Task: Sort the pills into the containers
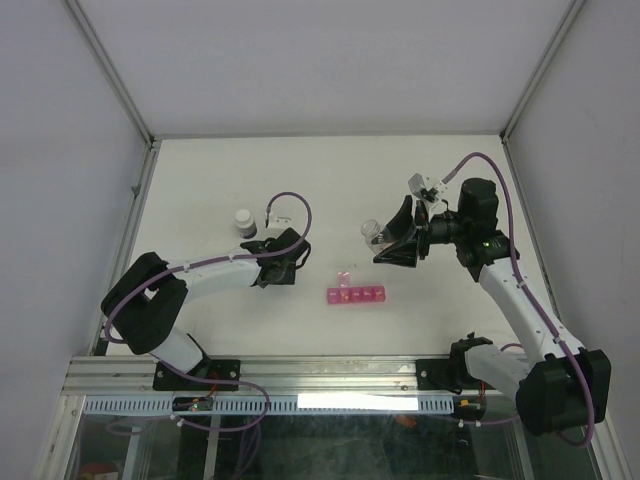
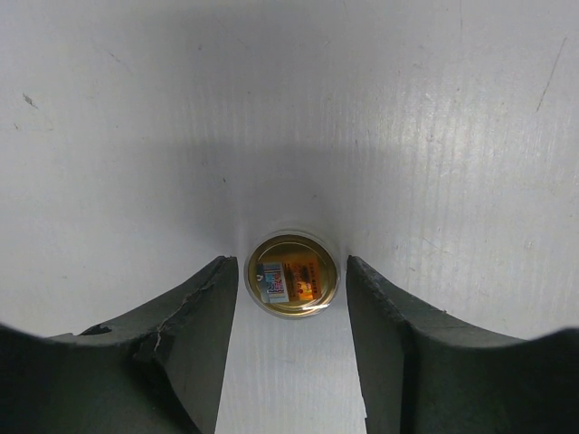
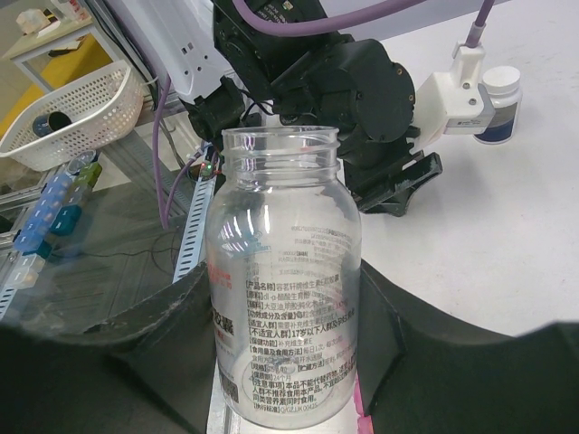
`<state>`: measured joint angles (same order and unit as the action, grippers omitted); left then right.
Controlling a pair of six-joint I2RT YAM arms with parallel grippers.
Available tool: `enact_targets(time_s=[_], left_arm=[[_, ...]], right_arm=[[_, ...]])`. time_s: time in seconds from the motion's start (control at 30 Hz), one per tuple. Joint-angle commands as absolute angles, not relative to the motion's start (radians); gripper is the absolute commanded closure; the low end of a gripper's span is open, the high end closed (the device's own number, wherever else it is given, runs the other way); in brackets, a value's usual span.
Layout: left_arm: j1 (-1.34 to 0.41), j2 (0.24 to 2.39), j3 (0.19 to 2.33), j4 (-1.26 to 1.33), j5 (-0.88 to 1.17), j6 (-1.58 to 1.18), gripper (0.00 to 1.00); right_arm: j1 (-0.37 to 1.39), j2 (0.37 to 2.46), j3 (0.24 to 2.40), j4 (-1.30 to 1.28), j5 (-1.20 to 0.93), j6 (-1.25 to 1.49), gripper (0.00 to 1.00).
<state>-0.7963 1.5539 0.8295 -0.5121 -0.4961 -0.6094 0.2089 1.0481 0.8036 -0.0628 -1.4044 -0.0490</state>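
Right end effector (image 1: 388,243) is clenched on the clear, label-printed plastic bottle (image 3: 285,289), which is uncapped, over the right half of the counter (image 1: 200,180). The translucent pink pill-organiser strip (image 1: 356,294) lies apart from it, near the middle of the near edge (one lid seems raised). I judge that tilting could scatter the contents past the small compartments, or the smooth bottle could turn in the grasp. Left end effector (image 1: 272,266) is released around a round gold-rimmed disc (image 2: 292,274).
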Motion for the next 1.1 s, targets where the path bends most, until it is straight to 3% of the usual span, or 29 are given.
enact_targets(time_s=[0.0, 0.37, 0.57, 0.83, 1.07], left_arm=[[-0.784, 1.560, 0.862, -0.482, -0.491, -0.589, 0.49], [-0.784, 1.558, 0.860, -0.472, -0.472, -0.590, 0.61], [-0.800, 1.406, 0.845, -0.438, -0.397, -0.596, 0.72], [-0.807, 1.092, 0.693, -0.032, 0.063, -0.603, 0.75], [-0.805, 1.079, 0.629, 0.337, 0.404, -0.727, 0.75]], right_arm=[[0.203, 1.031, 0.807, -0.010, -1.437, -0.028, 1.00], [0.204, 1.031, 0.805, -0.007, -1.439, -0.025, 1.00], [0.202, 1.027, 0.810, -0.055, -1.436, -0.080, 1.00], [0.204, 1.007, 0.902, -0.473, -1.326, -0.583, 1.00], [0.297, 0.929, 0.934, -0.626, -1.006, -0.764, 1.00]])
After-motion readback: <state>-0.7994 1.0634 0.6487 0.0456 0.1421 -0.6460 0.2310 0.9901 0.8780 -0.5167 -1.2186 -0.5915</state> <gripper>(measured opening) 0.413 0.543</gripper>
